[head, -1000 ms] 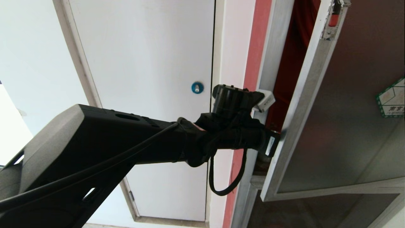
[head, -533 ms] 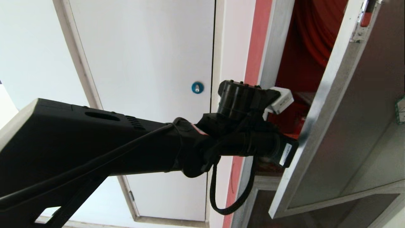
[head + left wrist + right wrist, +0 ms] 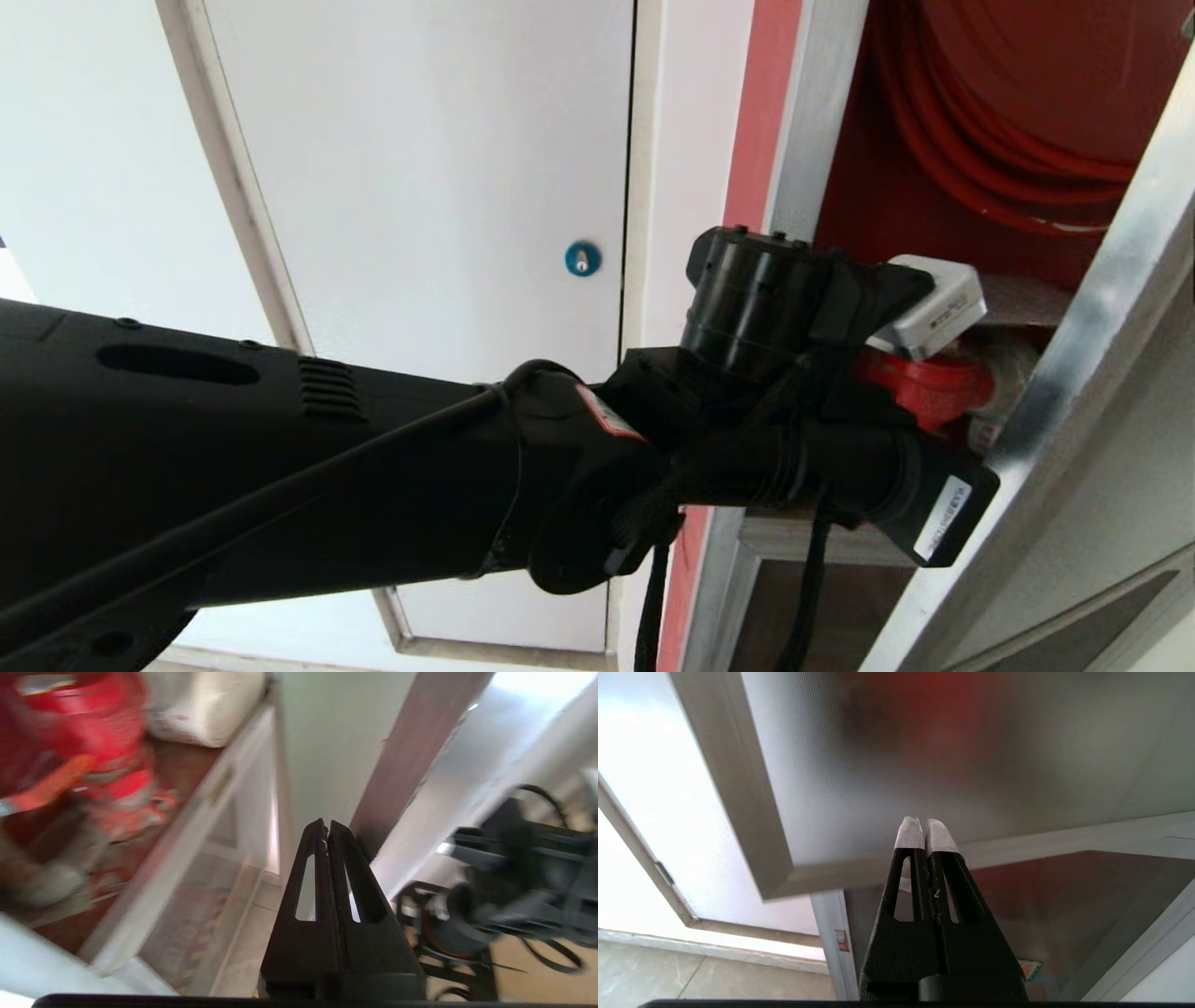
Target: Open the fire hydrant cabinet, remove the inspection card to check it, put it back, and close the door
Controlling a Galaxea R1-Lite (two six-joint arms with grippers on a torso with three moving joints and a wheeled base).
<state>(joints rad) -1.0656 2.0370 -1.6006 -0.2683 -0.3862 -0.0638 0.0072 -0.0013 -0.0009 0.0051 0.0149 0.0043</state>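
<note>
My left gripper (image 3: 327,828) is clenched on nothing, its black fingers pressed together, reaching past the inner edge of the silver-framed dark glass door (image 3: 1092,373), which stands swung open. Just behind my wrist sit the red valve (image 3: 924,387) and the coiled red hose reel (image 3: 990,140) inside the silver metal-framed, red-lined fire hydrant cabinet (image 3: 808,121). My right gripper (image 3: 926,828) hangs parked, white-tipped fingers closed and empty, facing the tinted glass. The white inspection card I cannot make out.
</note>
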